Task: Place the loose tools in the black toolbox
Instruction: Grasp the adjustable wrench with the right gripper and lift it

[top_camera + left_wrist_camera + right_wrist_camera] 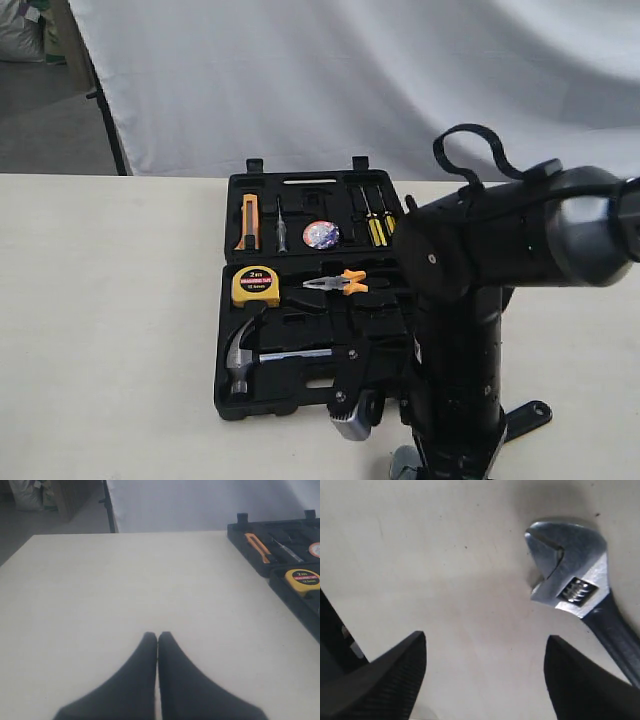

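The black toolbox (300,395) lies open on the table, and its edge shows in the left wrist view (250,555). The claw hammer (245,358) rests in the near half. The small tape roll (321,234) sits in the far half. The silver adjustable wrench (570,570) lies on the bare table outside the case, its head (404,464) peeking out under my right arm. My right gripper (482,647) hangs open over the table, empty, with the wrench just beyond one finger (570,680). My left gripper (158,636) is shut on nothing, over bare table left of the case.
The yellow tape measure (256,286) and orange-handled pliers (340,283) sit in the near half, with a yellow-handled knife (249,222) and screwdrivers (376,222) in the far half. My right arm (470,330) covers the case's right corner. A white backdrop (350,80) hangs behind the table.
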You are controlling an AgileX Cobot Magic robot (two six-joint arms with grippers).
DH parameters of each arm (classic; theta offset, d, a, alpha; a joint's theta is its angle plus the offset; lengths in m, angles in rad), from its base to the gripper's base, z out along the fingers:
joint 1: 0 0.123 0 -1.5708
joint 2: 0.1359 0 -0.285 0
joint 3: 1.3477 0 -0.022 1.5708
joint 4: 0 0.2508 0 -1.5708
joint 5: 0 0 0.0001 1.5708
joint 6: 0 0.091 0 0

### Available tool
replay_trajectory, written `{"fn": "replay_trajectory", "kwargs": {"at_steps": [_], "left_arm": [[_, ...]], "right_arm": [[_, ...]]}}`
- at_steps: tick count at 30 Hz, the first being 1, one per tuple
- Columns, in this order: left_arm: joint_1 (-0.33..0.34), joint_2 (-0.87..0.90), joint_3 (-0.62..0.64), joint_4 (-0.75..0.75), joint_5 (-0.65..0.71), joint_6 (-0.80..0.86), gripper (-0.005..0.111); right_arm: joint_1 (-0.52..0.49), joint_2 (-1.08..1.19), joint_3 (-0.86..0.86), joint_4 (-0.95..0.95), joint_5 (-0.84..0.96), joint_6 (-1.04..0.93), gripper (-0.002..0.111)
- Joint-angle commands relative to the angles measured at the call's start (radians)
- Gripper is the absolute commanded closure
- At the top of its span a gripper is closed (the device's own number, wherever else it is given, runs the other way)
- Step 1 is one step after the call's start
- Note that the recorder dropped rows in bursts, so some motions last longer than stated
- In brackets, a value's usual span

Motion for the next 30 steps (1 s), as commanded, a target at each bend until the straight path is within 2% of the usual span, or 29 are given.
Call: {"fn": "replay_trajectory", "kwargs": {"at_steps": [1, 10, 21, 23, 25, 28, 29, 30], "left_arm": [[0.025, -0.003, -0.003, 0.004, -0.007, -0.005, 0.106], [0.025, -0.003, -0.003, 0.004, -0.007, -0.005, 0.106], [0.025, -0.003, -0.003, 0.004, -0.007, -0.005, 0.106], [0.025, -0.003, -0.003, 0.004, -0.007, -0.005, 0.106], [0.025, -0.003, -0.003, 0.004, -0.007, -0.005, 0.106], [0.025, -0.003, -0.003, 0.004, -0.007, -0.005, 0.106], [0.025, -0.003, -0.003, 0.004, -0.007, -0.005, 0.106], [0.025, -0.003, -0.003, 0.004, -0.007, -0.005, 0.106]], "right_arm": [[-0.006, -0.009, 0.051, -0.012, -0.1, 0.003, 0.044], [-0.006, -0.005, 0.058, -0.012, -0.241, 0.003, 0.044], [-0.006, 0.094, 0.058, -0.017, -0.278, -0.001, 0.045], [-0.006, 0.105, 0.058, -0.017, -0.278, -0.001, 0.053], [-0.006, 0.105, 0.058, -0.018, -0.278, -0.001, 0.069], [-0.004, 0.103, 0.057, -0.018, -0.276, -0.001, 0.102], [-0.004, 0.101, 0.057, -0.018, -0.276, -0.001, 0.109], [-0.004, 0.098, 0.057, -0.018, -0.276, -0.001, 0.108]]}}
